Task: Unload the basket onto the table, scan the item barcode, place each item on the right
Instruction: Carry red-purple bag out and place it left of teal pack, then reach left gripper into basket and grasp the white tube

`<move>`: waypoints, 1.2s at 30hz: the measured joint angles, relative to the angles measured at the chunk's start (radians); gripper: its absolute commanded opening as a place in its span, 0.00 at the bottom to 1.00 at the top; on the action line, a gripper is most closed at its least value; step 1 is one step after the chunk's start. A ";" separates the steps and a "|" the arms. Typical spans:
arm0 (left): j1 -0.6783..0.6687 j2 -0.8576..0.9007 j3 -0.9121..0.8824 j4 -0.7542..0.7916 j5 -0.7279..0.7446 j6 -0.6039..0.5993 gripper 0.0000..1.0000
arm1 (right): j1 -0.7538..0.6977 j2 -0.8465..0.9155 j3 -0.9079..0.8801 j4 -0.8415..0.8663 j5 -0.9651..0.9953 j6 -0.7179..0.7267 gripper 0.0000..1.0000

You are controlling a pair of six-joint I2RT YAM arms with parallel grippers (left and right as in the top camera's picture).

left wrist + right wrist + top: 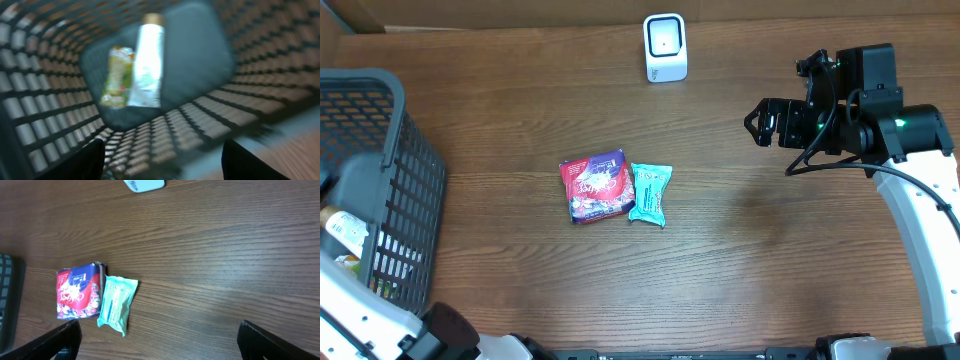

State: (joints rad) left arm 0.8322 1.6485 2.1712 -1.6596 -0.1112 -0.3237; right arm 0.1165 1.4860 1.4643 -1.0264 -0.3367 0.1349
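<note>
Wooden tabletop (740,260), seen from overhead. At its centre lie two items, a red packet (597,187) and a teal packet (649,194), side by side and touching, the teal one nearer the right edge. A white scanner (665,47) stands at the middle of the far edge, well apart from both. My right gripper (754,122) hovers over the tabletop near the right edge, fingers spread wide, holding nothing. My left gripper (162,162) is above the dark mesh basket (415,200) at the left edge — fingers apart, nothing between them. On the basket floor a white tube (148,62) and a yellow-green packet (116,77) lie side by side.
</note>
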 measured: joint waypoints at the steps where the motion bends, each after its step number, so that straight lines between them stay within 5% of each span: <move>1: 0.021 0.000 -0.025 0.018 -0.004 0.000 0.67 | 0.000 0.000 0.000 0.000 0.000 0.000 1.00; 10: 0.058 0.003 -0.381 0.311 -0.022 0.000 0.67 | 0.000 0.000 0.000 0.001 0.000 -0.001 1.00; 19: 0.058 0.008 -0.808 0.669 -0.058 0.003 0.95 | 0.000 0.000 0.000 0.001 0.000 -0.001 1.00; 26: 0.060 0.011 -0.967 0.906 -0.058 0.036 0.94 | 0.000 0.000 0.000 0.000 0.000 -0.001 1.00; 36: 0.060 0.109 -0.973 0.950 -0.053 0.101 0.86 | 0.000 0.000 0.000 0.000 0.000 -0.001 1.00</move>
State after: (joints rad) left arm 0.8921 1.7576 1.1980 -0.7097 -0.1646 -0.2222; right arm 0.1165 1.4860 1.4643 -1.0260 -0.3367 0.1341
